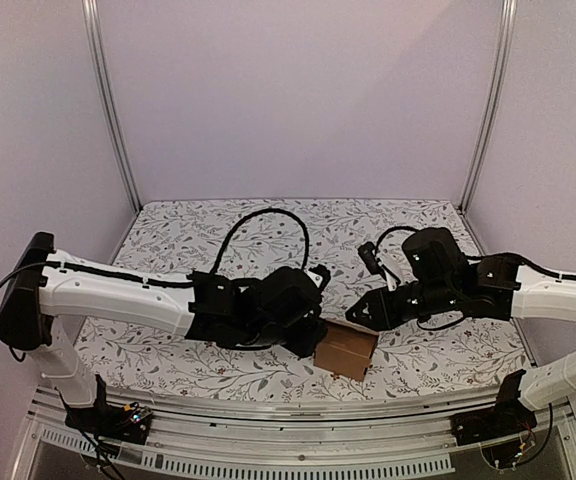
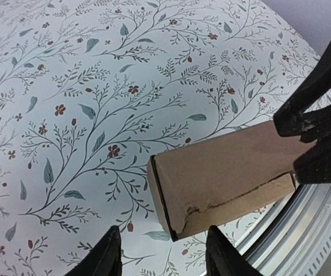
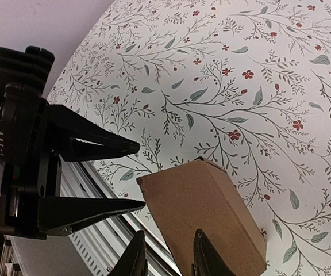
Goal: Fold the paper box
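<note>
The paper box is a not fully closed brown cardboard block lying near the table's front edge. In the left wrist view the paper box shows a ragged seam along its near side. My left gripper is open and empty, its fingertips just short of the box's near corner, at the box's left. My right gripper is open; one fingertip lies over the box top and the other is off the box's edge. It sits just behind the box.
The floral tablecloth covers the table behind the box. The metal front rail runs right beside the box. Grey walls and metal posts close in the sides and back.
</note>
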Robot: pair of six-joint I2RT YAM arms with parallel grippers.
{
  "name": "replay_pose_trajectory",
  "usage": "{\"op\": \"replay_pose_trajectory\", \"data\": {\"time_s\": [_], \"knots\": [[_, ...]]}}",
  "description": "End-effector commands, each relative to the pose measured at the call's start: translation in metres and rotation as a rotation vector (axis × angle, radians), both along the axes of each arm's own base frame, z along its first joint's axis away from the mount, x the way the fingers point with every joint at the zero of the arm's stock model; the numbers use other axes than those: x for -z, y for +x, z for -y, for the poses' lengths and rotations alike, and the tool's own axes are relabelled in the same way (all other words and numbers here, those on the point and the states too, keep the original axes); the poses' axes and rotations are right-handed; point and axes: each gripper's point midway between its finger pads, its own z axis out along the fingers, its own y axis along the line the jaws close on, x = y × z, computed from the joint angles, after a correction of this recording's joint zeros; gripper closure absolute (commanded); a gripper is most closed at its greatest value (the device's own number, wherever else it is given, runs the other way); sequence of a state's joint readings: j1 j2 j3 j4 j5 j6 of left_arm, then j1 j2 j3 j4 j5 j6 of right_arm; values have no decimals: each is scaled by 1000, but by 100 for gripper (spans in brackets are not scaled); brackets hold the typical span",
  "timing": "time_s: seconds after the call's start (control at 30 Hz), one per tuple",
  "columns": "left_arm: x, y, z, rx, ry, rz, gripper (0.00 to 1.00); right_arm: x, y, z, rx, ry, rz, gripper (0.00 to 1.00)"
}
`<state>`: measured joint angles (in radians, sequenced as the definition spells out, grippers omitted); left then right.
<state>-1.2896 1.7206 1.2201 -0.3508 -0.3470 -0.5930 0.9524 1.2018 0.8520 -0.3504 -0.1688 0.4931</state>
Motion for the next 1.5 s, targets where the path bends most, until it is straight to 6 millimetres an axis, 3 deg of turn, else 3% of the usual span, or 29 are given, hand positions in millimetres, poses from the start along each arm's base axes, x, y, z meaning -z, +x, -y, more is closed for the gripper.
{"op": "replay_pose_trajectory", "data": {"time_s": [0.0,0.17,0.3,0.93,1.27,1.47], "knots": [[-14,-16,-1,74,-42,5,54,5,-11,1,-38,1,5,73],[-25,-19,-6,90,-97,1,68,15,-13,-2,-56,-22,-1,73],[-31,-15,-7,86,-122,-4,74,24,-17,-3,-74,-50,0,74],[-39,6,2,94,-215,-59,76,82,-32,11,-108,-249,17,84],[-11,3,23,154,-191,-123,75,113,-45,17,-130,-370,-5,83],[21,10,21,142,-195,-199,86,114,-46,24,-102,-376,-11,88]]}}
